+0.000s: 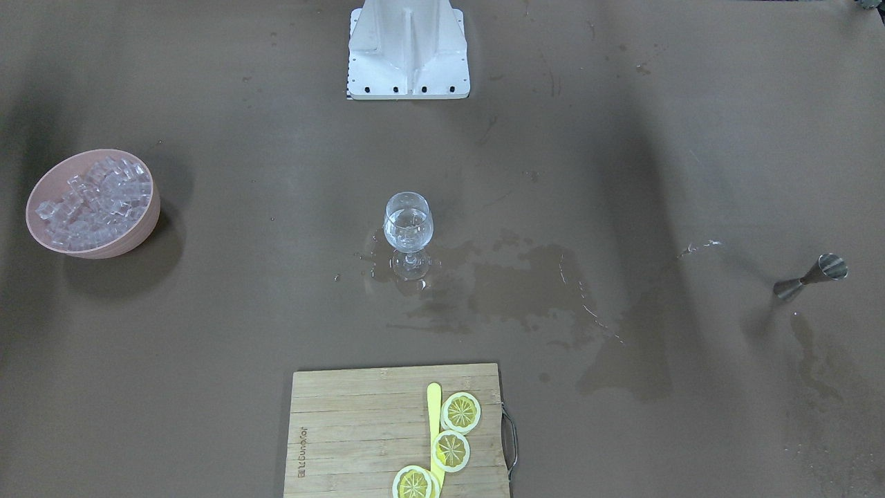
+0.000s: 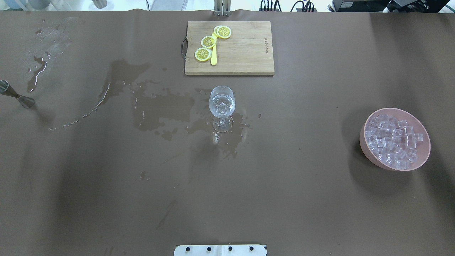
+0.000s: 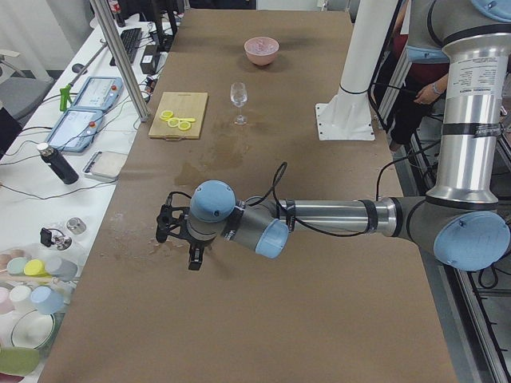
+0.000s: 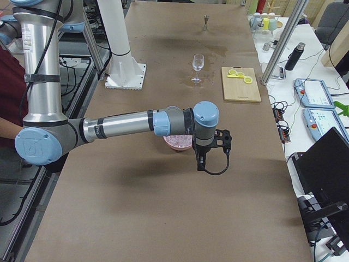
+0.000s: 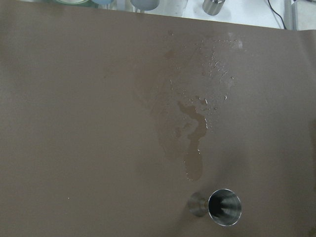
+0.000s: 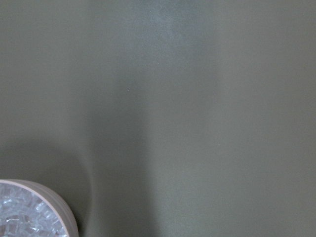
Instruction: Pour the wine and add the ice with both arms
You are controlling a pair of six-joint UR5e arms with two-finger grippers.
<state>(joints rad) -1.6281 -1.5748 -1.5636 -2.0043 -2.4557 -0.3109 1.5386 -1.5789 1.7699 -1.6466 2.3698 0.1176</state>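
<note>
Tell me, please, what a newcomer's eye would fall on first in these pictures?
The wine glass at mid-table, holding clear liquid, stands amid wide wet patches on the brown cover. At the robot's right end sits a pink bowl heaped with ice cubes, and beyond the glass a wooden board carries lemon slices.

Overhead and front-facing views look steeply down from opposite sides of the table [image 2: 320, 199], sharing the mid-frame wine glass [image 2: 221, 103]; side views look lengthwise; wrist cameras look down, close.
</note>
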